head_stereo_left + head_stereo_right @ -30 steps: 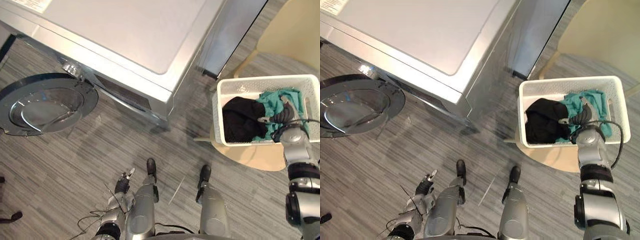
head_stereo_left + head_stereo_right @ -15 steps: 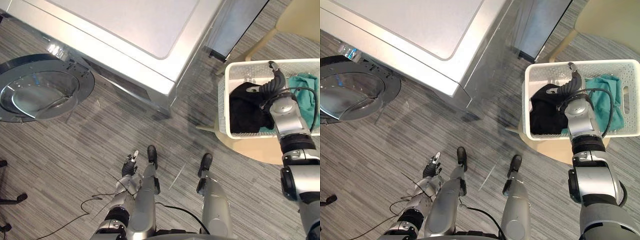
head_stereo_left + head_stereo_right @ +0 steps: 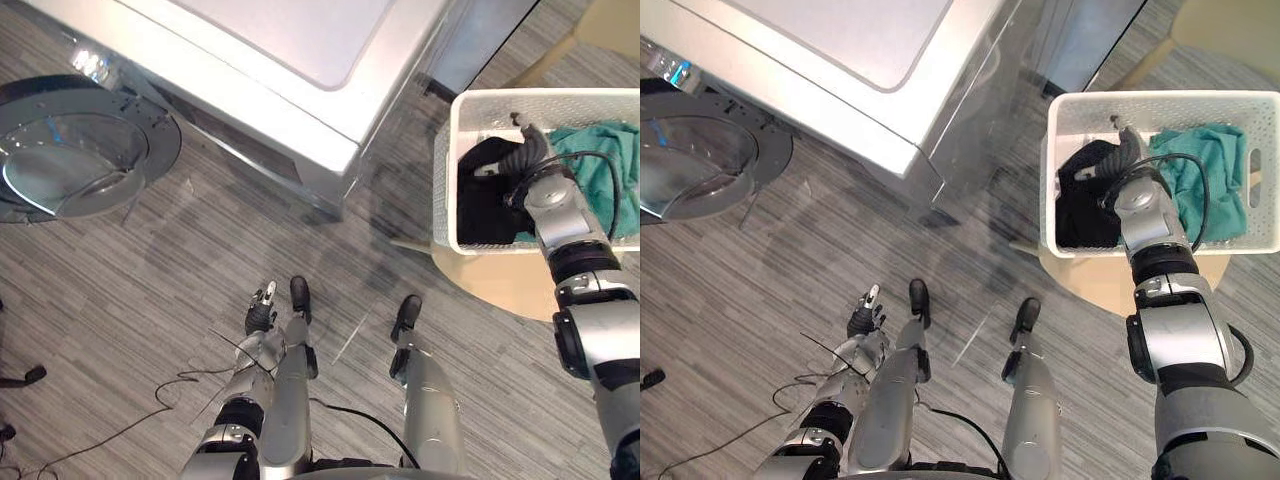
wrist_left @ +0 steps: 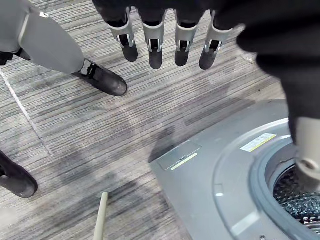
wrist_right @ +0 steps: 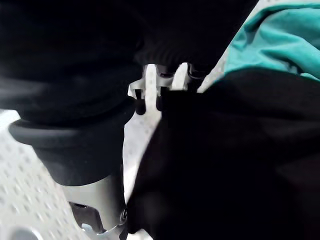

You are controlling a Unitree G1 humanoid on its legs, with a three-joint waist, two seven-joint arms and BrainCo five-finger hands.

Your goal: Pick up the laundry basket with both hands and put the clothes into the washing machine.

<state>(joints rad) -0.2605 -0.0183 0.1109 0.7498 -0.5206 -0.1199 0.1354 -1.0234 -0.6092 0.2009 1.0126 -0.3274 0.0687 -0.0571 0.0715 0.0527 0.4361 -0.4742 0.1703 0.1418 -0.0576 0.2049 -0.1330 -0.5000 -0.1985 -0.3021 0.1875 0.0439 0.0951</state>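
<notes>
Grey floor, washer near basket; right robot hand inside, grip unclear; left robot hand straight-fingered.

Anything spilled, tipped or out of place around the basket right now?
Nothing spilled: the black garment and teal garment lie inside the upright laundry basket. One oddity: the right hand is in the basket while the left hand hangs low, open, near the floor.
</notes>
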